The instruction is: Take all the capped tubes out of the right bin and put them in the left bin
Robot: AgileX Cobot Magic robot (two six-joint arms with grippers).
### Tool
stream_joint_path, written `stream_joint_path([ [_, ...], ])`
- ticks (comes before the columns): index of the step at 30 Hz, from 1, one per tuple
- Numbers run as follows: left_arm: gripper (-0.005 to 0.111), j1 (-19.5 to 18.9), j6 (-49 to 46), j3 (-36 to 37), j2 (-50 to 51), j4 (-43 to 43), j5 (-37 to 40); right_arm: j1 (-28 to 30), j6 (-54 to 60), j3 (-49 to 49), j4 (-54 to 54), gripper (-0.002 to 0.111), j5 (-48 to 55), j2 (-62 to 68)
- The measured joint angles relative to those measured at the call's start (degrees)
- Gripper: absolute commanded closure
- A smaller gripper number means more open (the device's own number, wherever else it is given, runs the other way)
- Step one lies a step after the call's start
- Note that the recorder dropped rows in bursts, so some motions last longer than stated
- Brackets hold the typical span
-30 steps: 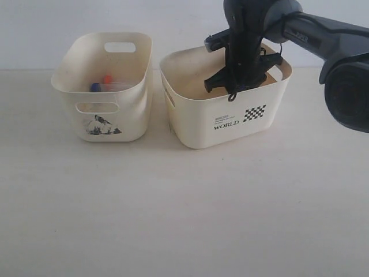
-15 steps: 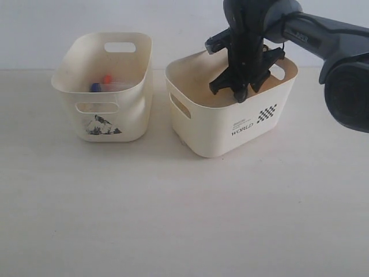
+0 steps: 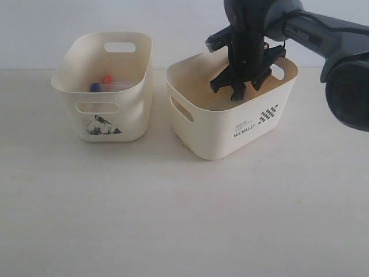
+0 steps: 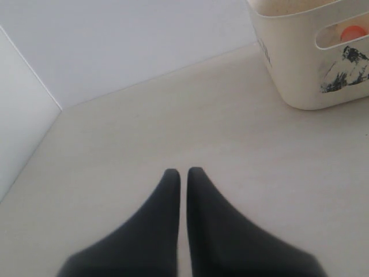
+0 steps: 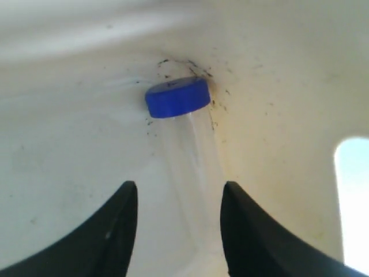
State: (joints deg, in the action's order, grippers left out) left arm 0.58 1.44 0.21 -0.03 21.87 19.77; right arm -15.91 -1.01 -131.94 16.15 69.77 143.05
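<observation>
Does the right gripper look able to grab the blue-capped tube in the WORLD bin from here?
Likely yes: the right gripper sits inside the bin with open jaws straddling the blue-capped tube, nothing between them.

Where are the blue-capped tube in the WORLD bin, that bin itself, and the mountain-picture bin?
blue-capped tube [image 5: 193,147]: right wrist view, on its clear body.
WORLD bin [image 3: 222,130]: exterior view, front wall, left of the text.
mountain-picture bin [image 3: 131,115]: exterior view, front wall beside the picture.
</observation>
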Motion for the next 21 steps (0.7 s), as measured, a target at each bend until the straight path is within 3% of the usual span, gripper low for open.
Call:
stream_joint_path([
  [8, 0.102, 0.0, 0.0, 0.0, 0.0, 0.0, 0.0, -3.08, -0.36, 0.0, -4.98, 0.065, 0.1, -0.38],
  [11, 0.102, 0.0, 0.0, 0.0, 0.0, 0.0, 0.0, -4.2, -2.28, 0.0, -5.72, 0.085, 0.1, -1.23],
  [13, 0.102, 0.0, 0.0, 0.0, 0.0, 0.0, 0.0, -4.35, -3.3, 0.0, -6.26, 0.109, 0.1, -2.13],
  [21, 0.102, 0.0, 0.0, 0.0, 0.0, 0.0, 0.0, -4.35, -1.17, 0.0, -6.59, 0.108, 0.1, -6.96],
])
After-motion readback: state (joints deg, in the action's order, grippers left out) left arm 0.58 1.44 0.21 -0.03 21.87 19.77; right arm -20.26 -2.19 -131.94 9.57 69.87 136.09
